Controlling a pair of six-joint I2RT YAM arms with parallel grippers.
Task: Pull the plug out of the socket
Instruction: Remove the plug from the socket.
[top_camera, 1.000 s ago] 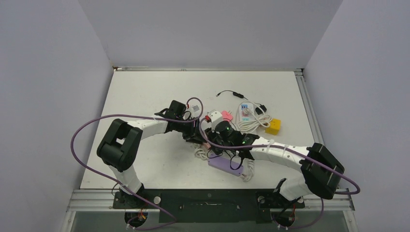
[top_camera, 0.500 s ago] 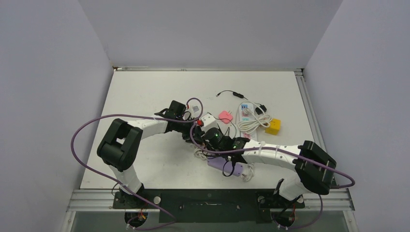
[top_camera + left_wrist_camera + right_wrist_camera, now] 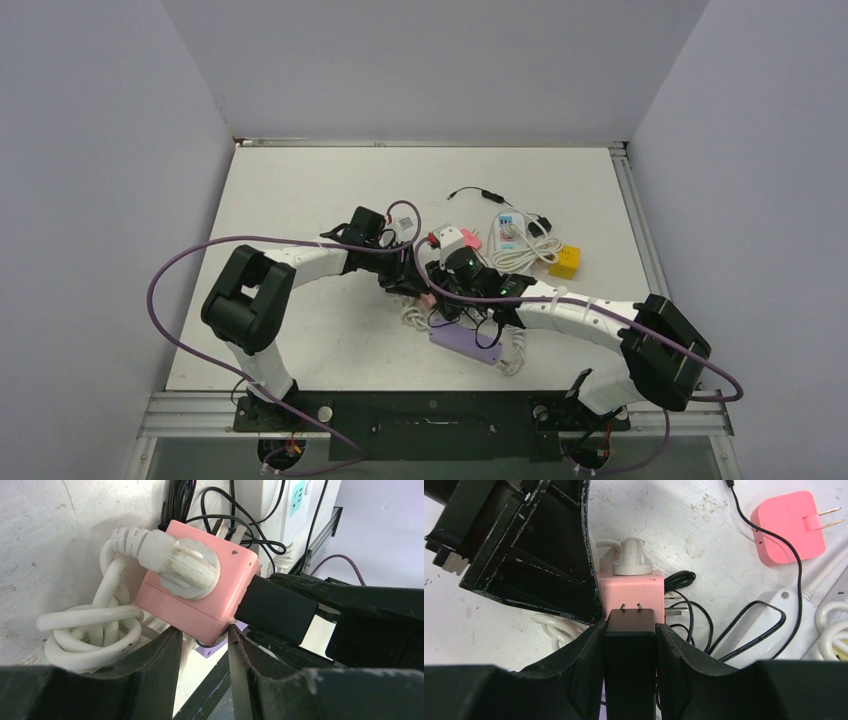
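Robotics lab, no question: bare pale-lavender walls (image 3: 100, 150) box in a white counter (image 3: 300, 190), and a metal rail (image 3: 430, 412) runs along its near edge. A left arm (image 3: 310, 258) and a right arm (image 3: 570, 312) trail purple cables (image 3: 260, 238). On the counter sit test props: pink socket block (image 3: 200, 585), black plug (image 3: 629, 645), white power strip (image 3: 508, 232), yellow adapter cube (image 3: 566, 262).
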